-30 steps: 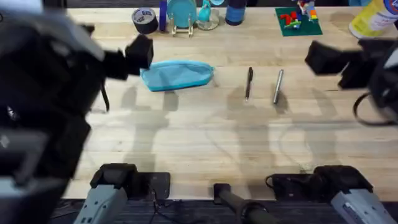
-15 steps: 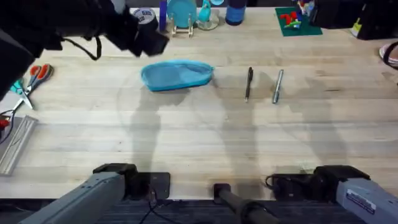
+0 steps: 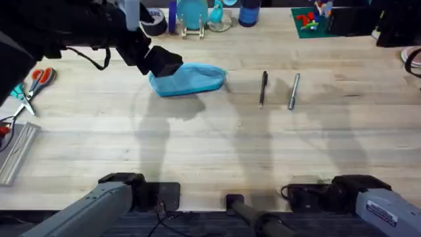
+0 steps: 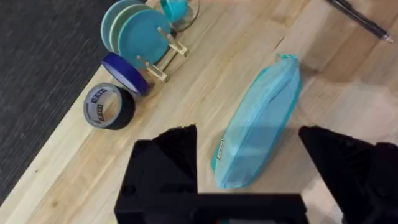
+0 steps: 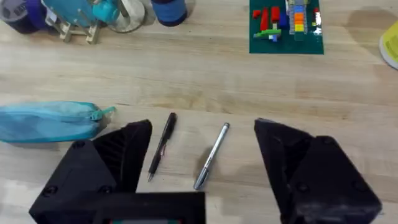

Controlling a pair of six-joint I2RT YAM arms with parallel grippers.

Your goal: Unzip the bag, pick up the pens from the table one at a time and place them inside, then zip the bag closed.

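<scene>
Two pens (image 3: pixel 263 88) (image 3: pixel 294 91) are lying side by side on the bench (image 3: pixel 210 145). Both grippers are gaping wide and empty, the left gripper (image 4: pixel 249 168) hanging over the bag (image 4: pixel 261 124), the right gripper (image 5: pixel 202 162) well to the right of the pens.

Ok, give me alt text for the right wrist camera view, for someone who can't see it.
A black pen and a silver pen lie side by side on the wood table, between the right gripper's open jaws. A light blue pencil pouch lies beside them, zipped shut.

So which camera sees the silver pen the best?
The right wrist view: the silver pen lies whole and close, beside the black pen. The overhead view shows it small and far off. The left wrist view catches just one dark pen's end, not the silver one.
</scene>
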